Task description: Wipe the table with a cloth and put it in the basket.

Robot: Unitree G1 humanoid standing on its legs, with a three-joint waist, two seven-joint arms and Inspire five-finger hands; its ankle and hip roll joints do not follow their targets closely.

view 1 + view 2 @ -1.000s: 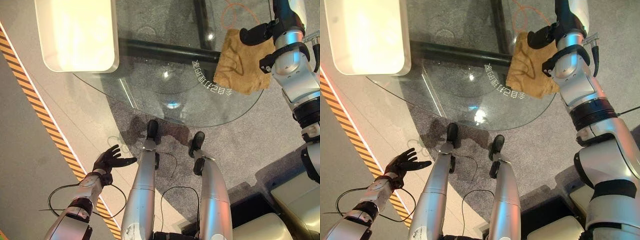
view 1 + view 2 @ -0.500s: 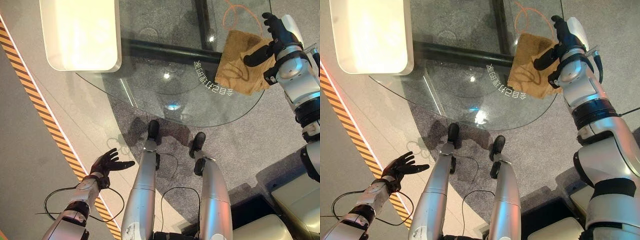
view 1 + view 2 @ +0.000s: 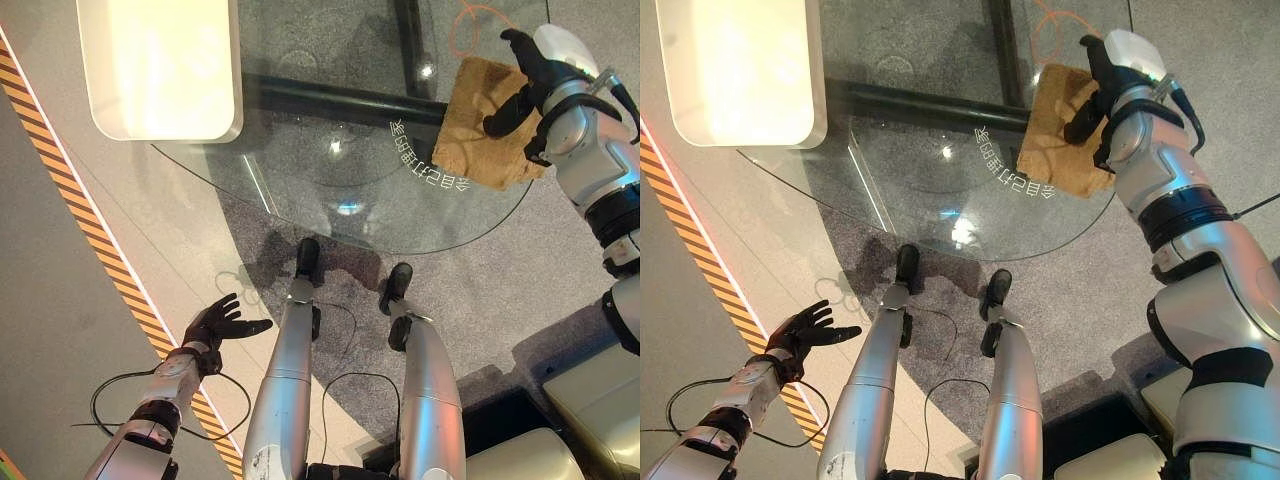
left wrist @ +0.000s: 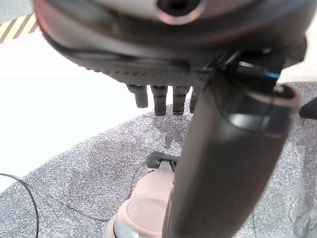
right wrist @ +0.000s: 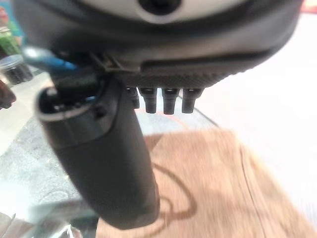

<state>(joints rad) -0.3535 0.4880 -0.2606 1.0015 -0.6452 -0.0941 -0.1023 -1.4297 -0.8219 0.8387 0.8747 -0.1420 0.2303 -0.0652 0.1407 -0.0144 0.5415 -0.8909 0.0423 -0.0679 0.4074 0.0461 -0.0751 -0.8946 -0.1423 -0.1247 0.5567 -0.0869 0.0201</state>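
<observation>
A tan cloth [image 3: 468, 140] lies spread on the right side of the round glass table [image 3: 300, 212]. My right hand [image 3: 533, 72] is over the cloth's far right corner, open with straight fingers. In the right wrist view its thumb [image 5: 101, 158] casts a shadow on the cloth [image 5: 218, 188] below. I cannot tell whether the hand touches the cloth. A white basket [image 3: 160, 70] stands at the table's far left. My left hand [image 3: 215, 325] hangs open low on the left, over the floor, holding nothing. Its fingers [image 4: 159, 101] are straight.
A dark bar [image 3: 330, 100] runs under the glass. A yellow and black striped line [image 3: 90, 240] crosses the floor on the left. Cream cushions [image 3: 590, 400] sit at the lower right. Grey carpet lies below the table's near edge.
My right hand has come down toward the cloth's far edge. The cloth lies about as flat as before. The left hand has hardly moved.
</observation>
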